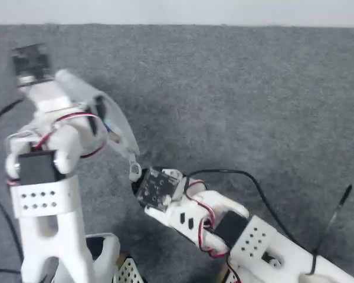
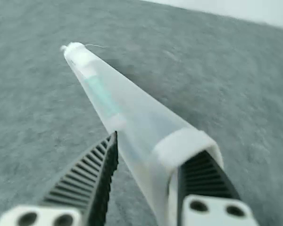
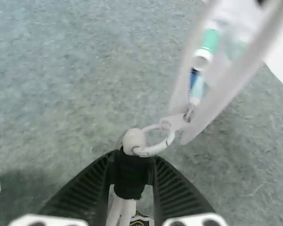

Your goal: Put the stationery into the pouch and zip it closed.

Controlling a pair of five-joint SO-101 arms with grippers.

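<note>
A translucent white pouch hangs above the grey mat, and my left gripper is part open at its upper end. In the left wrist view the pouch runs out from between the ribbed black fingers, with a teal pen showing through its wall. My right gripper is just below the pouch's lower corner, shut on the zipper pull. In the right wrist view the pull's black tab sits between the jaws, and its white ring links to the pouch, which holds teal and blue pens.
Grey mat covers the table, with open room to the right and far side. A black cable stands near the right arm's base. Another cable runs at the left edge. A pale wall lies beyond the mat's far edge.
</note>
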